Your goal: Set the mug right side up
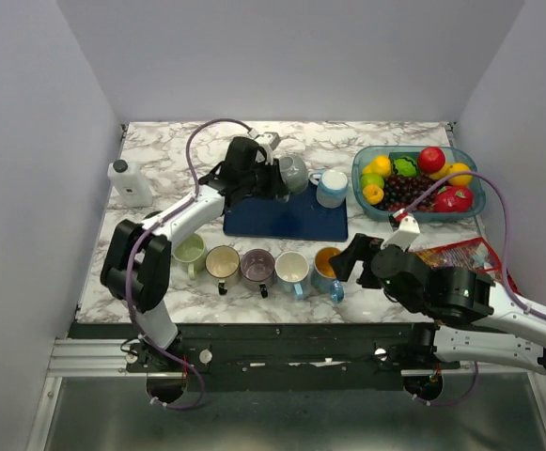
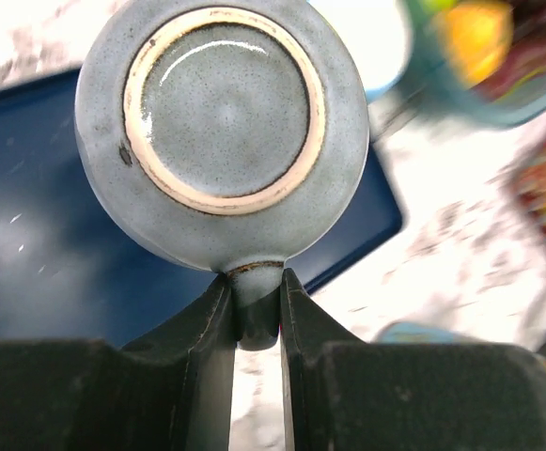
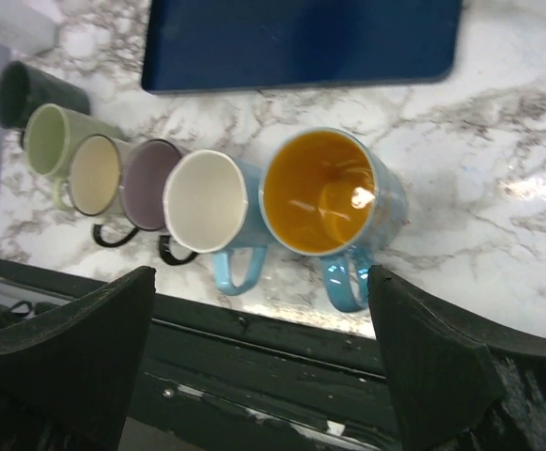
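Over the far edge of the blue mat, the left gripper is clamped on the handle of the grey mug. The mug's base faces the wrist camera, so I read it as tipped on its side, not upright. Progress call: grasp done, flip roughly half done. What's left is to finish the roll so the mouth faces up, set it down and let go. Can't tell if the mug is clear of the mat or touching it. Room: a white-and-blue mug sits just beside on the right, with the fruit bowl beyond it, so that side is tight. The mat's middle and left look open and are the better drop zone. The row of mugs along the near edge is well apart from the mug. The right gripper hangs spread wide with nothing in it above the orange-lined mug, out of the way.
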